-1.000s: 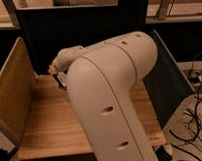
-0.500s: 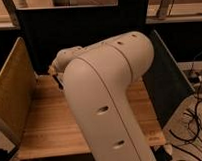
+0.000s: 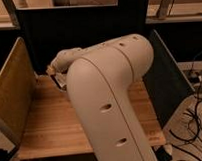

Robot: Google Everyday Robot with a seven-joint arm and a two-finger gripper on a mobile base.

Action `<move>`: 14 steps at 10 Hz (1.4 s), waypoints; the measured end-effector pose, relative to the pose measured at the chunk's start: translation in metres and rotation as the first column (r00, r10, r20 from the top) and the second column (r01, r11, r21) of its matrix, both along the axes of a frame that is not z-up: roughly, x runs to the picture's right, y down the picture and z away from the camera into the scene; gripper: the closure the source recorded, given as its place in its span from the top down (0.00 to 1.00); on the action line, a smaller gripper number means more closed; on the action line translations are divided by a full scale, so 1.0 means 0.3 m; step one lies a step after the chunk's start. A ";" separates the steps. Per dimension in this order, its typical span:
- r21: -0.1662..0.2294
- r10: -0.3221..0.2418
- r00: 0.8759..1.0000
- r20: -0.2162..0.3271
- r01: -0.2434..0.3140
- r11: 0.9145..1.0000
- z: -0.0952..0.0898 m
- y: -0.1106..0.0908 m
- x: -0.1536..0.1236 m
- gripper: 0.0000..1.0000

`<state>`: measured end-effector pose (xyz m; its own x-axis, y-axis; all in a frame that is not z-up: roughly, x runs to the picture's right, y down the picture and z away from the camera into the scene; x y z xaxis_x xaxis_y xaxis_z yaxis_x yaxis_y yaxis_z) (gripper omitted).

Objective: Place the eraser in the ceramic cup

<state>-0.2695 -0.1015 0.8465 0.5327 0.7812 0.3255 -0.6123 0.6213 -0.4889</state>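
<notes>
**Arm blocks view; eraser and cup not seen**

Almost nothing is changed from the earlier frames: the arm [image 3: 112, 99] is held in the same bent pose, with at most a slight shift at the wrist end.

Nearest, the front of the wooden desk [image 3: 51, 132] is crossed by the large white arm link, which rises from the front right edge and hides most of the middle and right of the top. The elbow is bent high, and the forearm is turned back and left toward the far left corner.

There the gripper [image 3: 55, 76] is found, well above the desk near the far left corner, beside the left side panel [image 3: 12, 93]. Its state cannot be told, and no held object can be made out.

The eraser and the ceramic cup are not visible; they are judged to be hidden behind the arm or out of view. So the direction from gripper to eraser, and its long axis, cannot be told.

At the far edge, a dark back panel [image 3: 78, 36] is seen.
</notes>
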 end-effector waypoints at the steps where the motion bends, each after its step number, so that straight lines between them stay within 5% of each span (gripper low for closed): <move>1: 0.001 0.000 1.000 0.000 0.000 1.000 -0.001 -0.001 -0.001 0.31; 6: -0.001 -0.001 1.000 0.000 0.001 1.000 0.002 0.002 0.000 0.77; 14: -0.001 -0.001 1.000 0.000 0.001 1.000 0.002 0.002 0.000 0.80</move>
<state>-0.2696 -0.1009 0.8472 0.5335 0.7810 0.3248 -0.6121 0.6214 -0.4891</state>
